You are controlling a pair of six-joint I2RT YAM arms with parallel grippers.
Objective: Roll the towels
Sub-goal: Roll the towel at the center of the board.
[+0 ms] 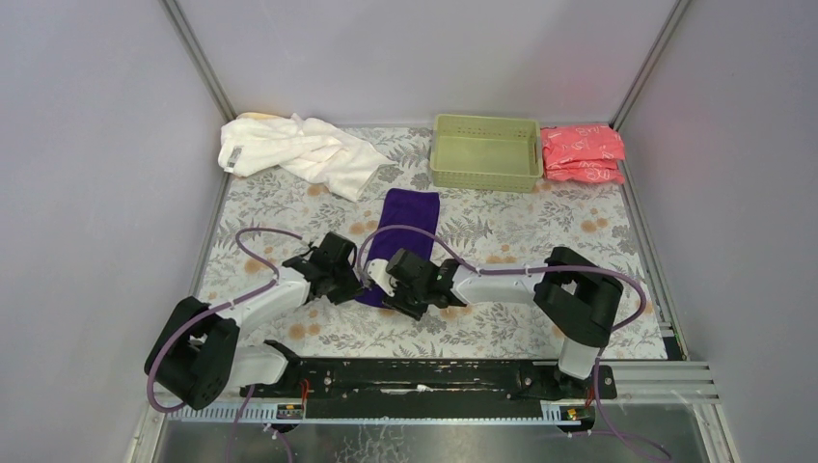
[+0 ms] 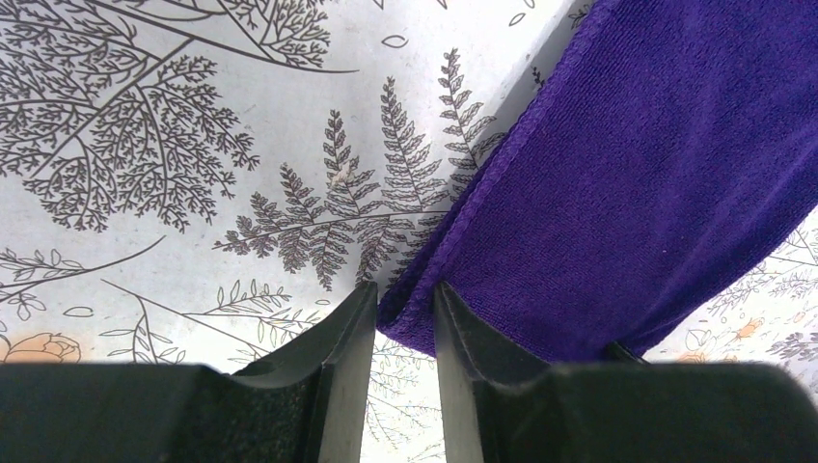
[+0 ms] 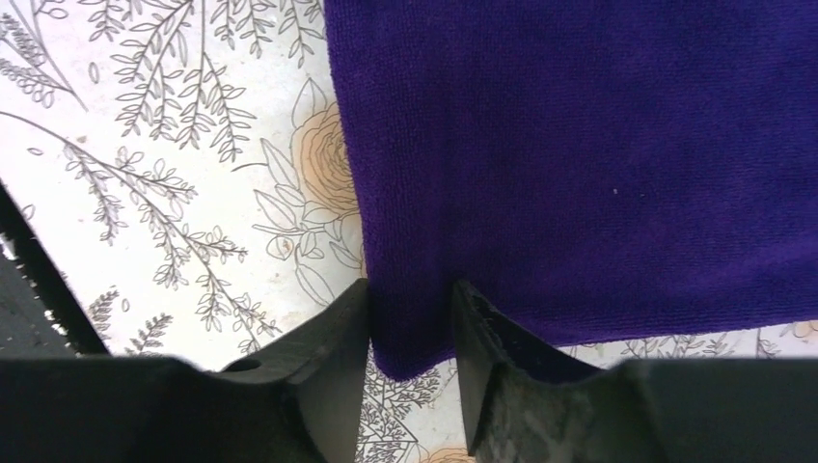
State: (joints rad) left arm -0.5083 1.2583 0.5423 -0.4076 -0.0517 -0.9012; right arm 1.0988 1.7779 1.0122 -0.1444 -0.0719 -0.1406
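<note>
Two near corners of the flat dark purple terry towel (image 1: 413, 217), at 6 o'clock, were between the fingers of left gripper (image 2: 403, 291) and right gripper (image 3: 410, 289), over fern-printed tablecloth (image 1: 540, 231).

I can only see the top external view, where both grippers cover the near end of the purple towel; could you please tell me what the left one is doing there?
Observer: On the left gripper, the fingers sit a narrow gap apart with one near corner of the purple towel between them; it looks loose.
Operator: Thank you. And the right one?
Observer: The right gripper has the other near corner filling the gap between its fingers.
Operator: Is the cloth bunched at either grip?
Observer: No, in both wrist views it lies smooth on the table beyond the fingertips.
</note>
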